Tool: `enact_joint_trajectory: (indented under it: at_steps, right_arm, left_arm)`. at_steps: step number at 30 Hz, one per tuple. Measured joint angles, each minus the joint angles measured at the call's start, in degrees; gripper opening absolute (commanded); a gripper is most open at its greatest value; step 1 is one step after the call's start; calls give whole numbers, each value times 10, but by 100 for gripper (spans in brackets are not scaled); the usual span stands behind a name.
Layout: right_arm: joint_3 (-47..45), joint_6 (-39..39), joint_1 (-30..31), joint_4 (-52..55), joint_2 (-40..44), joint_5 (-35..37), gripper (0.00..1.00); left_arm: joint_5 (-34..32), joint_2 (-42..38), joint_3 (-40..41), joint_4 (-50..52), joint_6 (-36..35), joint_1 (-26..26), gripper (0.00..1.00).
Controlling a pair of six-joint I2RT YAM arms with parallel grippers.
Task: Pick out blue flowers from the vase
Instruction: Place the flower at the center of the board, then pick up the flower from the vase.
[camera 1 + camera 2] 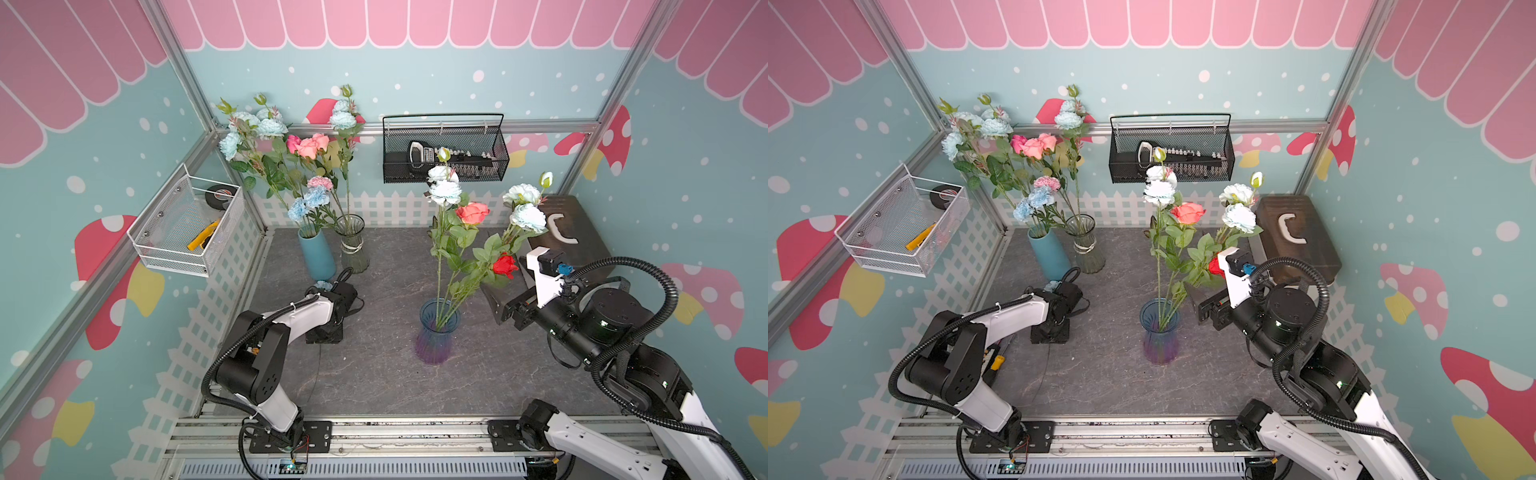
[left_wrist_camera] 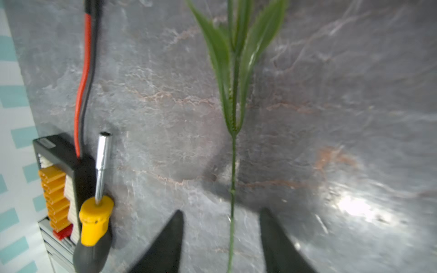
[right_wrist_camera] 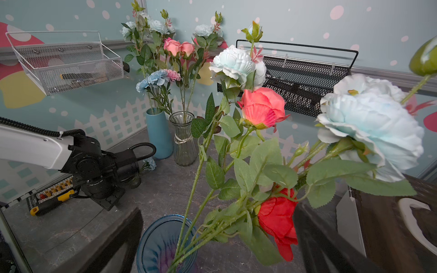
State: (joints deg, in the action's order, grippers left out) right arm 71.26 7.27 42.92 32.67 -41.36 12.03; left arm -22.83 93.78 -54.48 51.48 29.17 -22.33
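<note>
The blue-purple glass vase stands mid-table and holds pale blue flowers, a coral rose and a red rose. My right gripper is open just right of the vase. Its fingers are wide apart on either side of the leaning stems and the red rose. My left gripper is open near the blue ceramic vase and points down at the table. A thin green stem runs between its fingers and touches neither. A small blue carnation head shows beside that wrist.
The blue ceramic vase holds blue carnations, and a clear glass vase holds blue and pink blooms. A white wire basket hangs on the left wall and a black mesh basket on the back wall. A dark wooden box sits at the right. A screwdriver kit lies by the left wall.
</note>
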Motion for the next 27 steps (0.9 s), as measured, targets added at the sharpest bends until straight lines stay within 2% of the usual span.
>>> enact_joint_trajectory:
  at_steps: [4,8,11,13,17,21,27]
  right_arm:
    - [0,0,0,0,-9,-1,99]
    - [0,0,0,0,-27,-5,98]
    - [0,3,0,-1,-39,-18,96]
    - [0,10,0,-5,-50,-38,88]
    - [13,32,0,-14,-85,-96,79]
    - [8,55,0,-33,-116,-149,74]
    - [-53,89,0,-60,-108,-176,66]
  left_arm:
    - [-15,-43,-66,30,6,-47,75]
    - [-32,-119,-154,35,6,-115,74]
    - [-46,-179,-196,-6,-5,-174,71]
    - [-44,-213,-195,-64,-23,-201,70]
    - [-21,-263,-121,-220,-46,-212,70]
    - [26,-292,-1,-373,-63,-212,70]
    - [66,-343,148,-539,-92,-212,68]
